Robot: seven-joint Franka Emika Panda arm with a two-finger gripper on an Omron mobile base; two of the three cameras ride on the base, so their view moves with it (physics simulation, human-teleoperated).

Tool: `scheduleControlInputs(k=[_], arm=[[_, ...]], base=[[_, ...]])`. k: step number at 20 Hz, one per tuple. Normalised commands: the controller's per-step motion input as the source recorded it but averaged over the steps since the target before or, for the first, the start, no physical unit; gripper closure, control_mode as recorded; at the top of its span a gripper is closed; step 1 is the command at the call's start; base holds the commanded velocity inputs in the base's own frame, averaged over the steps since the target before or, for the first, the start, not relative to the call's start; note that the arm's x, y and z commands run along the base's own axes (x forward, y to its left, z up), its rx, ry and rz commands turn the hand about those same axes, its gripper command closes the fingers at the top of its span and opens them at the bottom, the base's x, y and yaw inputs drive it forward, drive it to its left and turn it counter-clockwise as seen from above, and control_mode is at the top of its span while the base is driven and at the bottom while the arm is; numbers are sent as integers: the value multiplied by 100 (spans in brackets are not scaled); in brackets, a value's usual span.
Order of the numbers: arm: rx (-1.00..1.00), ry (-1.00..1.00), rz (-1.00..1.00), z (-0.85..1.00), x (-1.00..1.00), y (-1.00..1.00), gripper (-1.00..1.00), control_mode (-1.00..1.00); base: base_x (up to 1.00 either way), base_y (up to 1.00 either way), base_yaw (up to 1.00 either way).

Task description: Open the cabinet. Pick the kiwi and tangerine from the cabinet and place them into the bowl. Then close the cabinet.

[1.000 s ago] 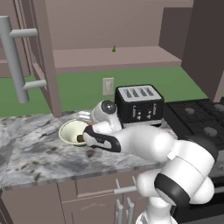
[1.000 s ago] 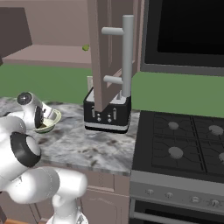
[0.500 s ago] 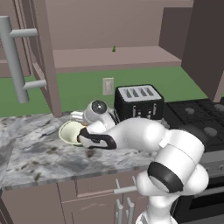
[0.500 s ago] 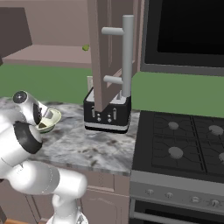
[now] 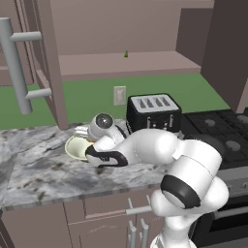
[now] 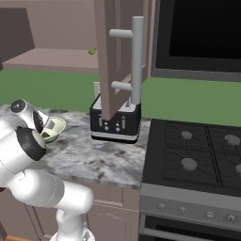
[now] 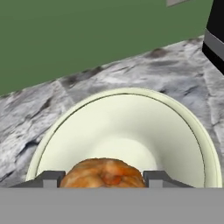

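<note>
My jaws are clamped on the tangerine (image 7: 103, 173) right over the bowl (image 7: 192, 131); next I judge release, gently.

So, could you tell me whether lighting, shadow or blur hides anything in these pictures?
Hand view: sharp and evenly lit, no glare; the tangerine sits between the gripper tips over the bowl, cropped by the bottom edge. Left base view: flat light, soft shadows. Right base view: the cabinet door blocks the shelf.
</note>
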Motion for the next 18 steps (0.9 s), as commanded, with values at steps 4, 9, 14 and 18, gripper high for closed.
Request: scheduleControlInputs(k=[4,9,14,18], arm=[[-5,0,0,-16,0,0,100,-100],[-4,0,0,-11,13,0,-100,-100],[-1,0,0,-2,23,0,-100,-100],[0,0,0,0,7,0,-100,-100]], base=[[0,0,0],[0,0,0],[0,0,0],[0,0,0]])
